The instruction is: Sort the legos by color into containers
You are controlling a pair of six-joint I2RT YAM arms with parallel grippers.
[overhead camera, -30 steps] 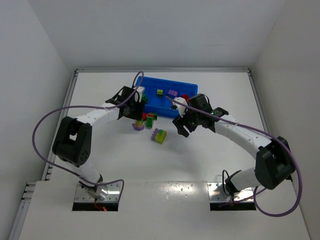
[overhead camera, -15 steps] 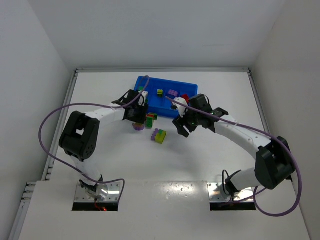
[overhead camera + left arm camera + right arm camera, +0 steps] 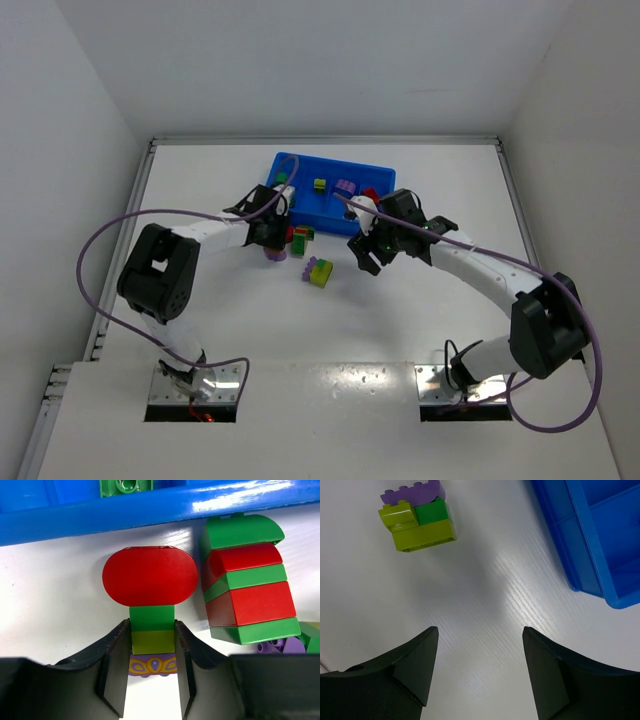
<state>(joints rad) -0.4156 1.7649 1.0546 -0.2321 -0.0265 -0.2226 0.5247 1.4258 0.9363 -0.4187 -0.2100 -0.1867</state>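
Beside blue tray (image 3: 150, 510), left gripper (image 3: 151, 640) clamping red-topped stack (image 3: 150, 577), striped stack (image 3: 245, 595) alongside

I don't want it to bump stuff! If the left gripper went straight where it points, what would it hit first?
The left gripper sits snug around the green and yellow-green lego stack, so the first thing ahead is probably the table top, just under the stack.

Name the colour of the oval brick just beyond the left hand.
Red; the oval brick shows best in left wrist view.
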